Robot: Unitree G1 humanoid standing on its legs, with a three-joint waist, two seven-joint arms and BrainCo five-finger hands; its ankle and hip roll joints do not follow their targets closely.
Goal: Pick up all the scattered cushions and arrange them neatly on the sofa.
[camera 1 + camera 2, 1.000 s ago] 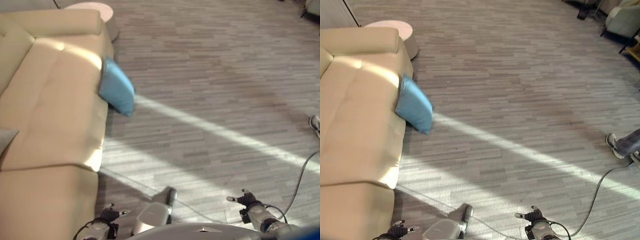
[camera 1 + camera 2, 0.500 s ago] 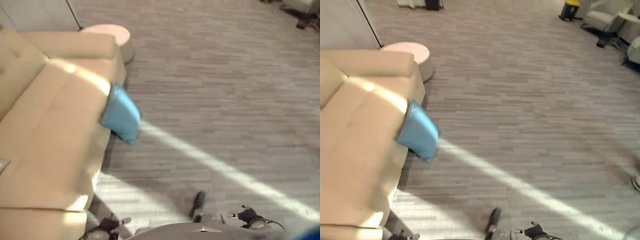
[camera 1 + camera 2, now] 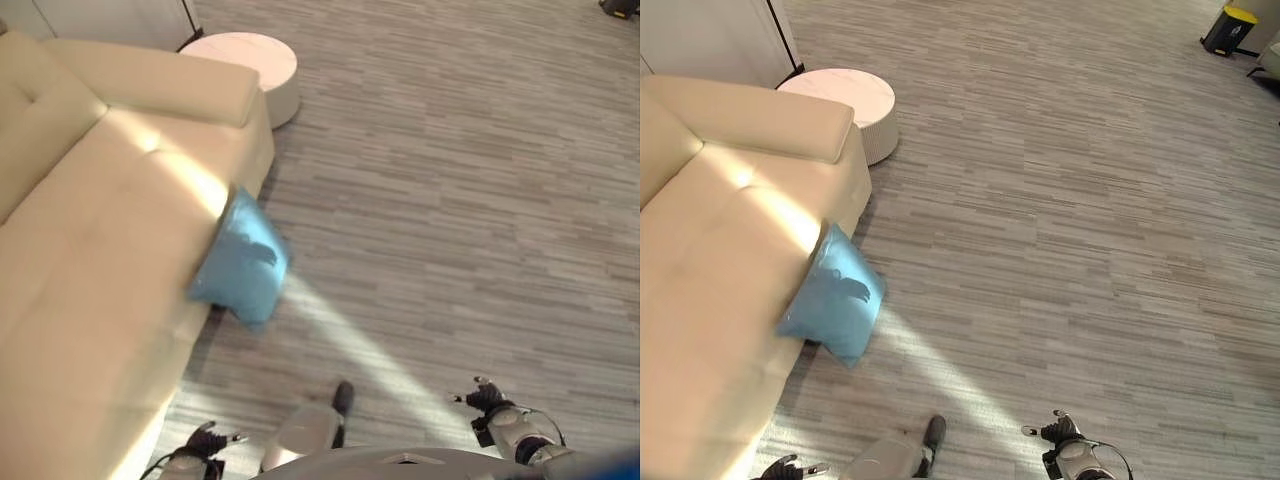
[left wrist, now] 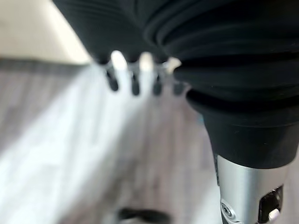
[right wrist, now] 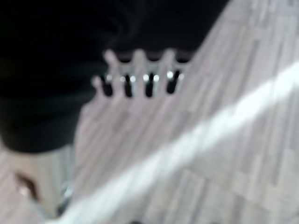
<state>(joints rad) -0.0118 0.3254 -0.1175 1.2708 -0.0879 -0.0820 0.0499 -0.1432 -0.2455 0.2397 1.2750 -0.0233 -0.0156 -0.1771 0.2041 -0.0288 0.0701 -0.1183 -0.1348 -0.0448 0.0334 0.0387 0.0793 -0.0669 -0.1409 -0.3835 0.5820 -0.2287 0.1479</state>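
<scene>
While both hands' fingers (image 4: 135, 84) hang relaxed, the blue cushion (image 3: 243, 265) leans against the sofa (image 3: 90, 250), touching it.

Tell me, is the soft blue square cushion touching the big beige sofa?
Touching. In the left eye view the soft blue square cushion leans against the front edge of the big beige sofa, with no gap between them; its lower corner points down at the floor.

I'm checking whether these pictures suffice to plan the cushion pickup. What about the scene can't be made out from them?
- Blue cushion: its back edge, and whether it rests on the floor or only leans, hidden against the sofa front in both eye views.
- Sofa: left end cut off by the picture edge, so more cushions there cannot be ruled out.
- Round table: its base is hidden behind the sofa arm.
- Left hand and right hand: at the bottom edge, arms cut off.
</scene>
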